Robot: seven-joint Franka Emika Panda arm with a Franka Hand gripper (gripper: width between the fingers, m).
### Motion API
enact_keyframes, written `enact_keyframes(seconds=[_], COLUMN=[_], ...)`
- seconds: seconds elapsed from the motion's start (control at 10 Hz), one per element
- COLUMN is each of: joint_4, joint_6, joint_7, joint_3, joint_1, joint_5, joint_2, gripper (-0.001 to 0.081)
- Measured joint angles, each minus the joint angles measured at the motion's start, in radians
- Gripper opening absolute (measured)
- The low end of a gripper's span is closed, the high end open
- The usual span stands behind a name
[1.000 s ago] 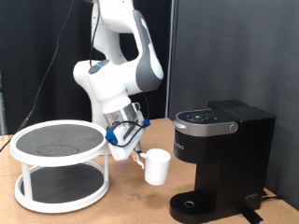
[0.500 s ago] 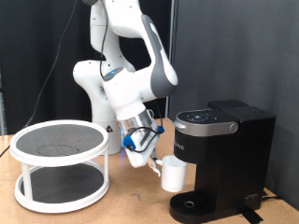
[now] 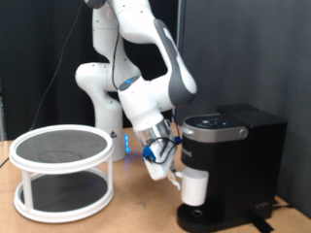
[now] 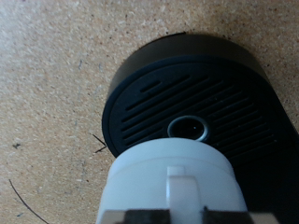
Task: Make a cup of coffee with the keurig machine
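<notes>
The gripper (image 3: 173,178) is clamped on the white cup (image 3: 195,187) by its handle side, holding it upright, mouth up, above the round drip tray (image 4: 192,103) under the keurig machine (image 3: 231,160). In the wrist view the fingertips are cut off and the cup hides part of the tray.

The cup (image 4: 171,189) — and drip tray (image 4: 192,103) — run off frame.

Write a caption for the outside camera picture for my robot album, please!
The robot's pincer holds the white cup above the drip tray of the black keurig machine.
</notes>
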Motion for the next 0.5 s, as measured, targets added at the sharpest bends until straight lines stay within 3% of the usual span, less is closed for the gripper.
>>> enact_keyframes(seconds=[0.5], joint_4=[0.012], joint_6=[0.041], joint_7=[0.001], joint_3=[0.018], joint_1=[0.001], joint_5=[0.000], joint_2=[0.057], gripper=[0.0000])
